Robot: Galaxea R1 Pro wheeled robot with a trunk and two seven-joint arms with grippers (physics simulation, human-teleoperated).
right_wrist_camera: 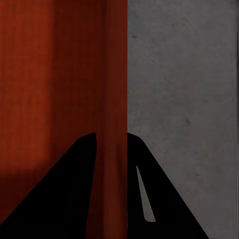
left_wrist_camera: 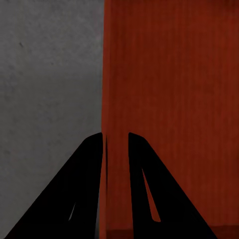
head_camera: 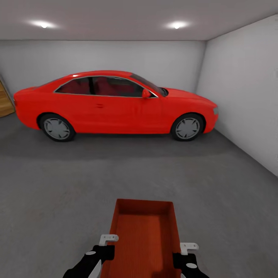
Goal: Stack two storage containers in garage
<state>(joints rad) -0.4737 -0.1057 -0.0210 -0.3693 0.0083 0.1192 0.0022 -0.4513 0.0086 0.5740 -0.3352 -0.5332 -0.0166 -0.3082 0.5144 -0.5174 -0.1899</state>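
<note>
I am in the garage with one orange-red storage container [head_camera: 144, 239] held out in front of me above the dark grey floor [head_camera: 58, 185]. My left gripper [head_camera: 105, 247] is shut on the container's left wall [left_wrist_camera: 106, 99], one finger [left_wrist_camera: 74, 194] outside and the other inside. On the opposite side my right gripper [head_camera: 184, 253] is shut on the right wall [right_wrist_camera: 115, 99], which runs between its black fingers [right_wrist_camera: 64, 194]. The bin is open-topped and holds nothing.
A red car [head_camera: 116, 104] is parked across the far side of the garage. A white-grey wall [head_camera: 247, 96] runs along the right. A strip of wooden door [head_camera: 4, 101] shows at the far left. Open grey floor lies between me and the car.
</note>
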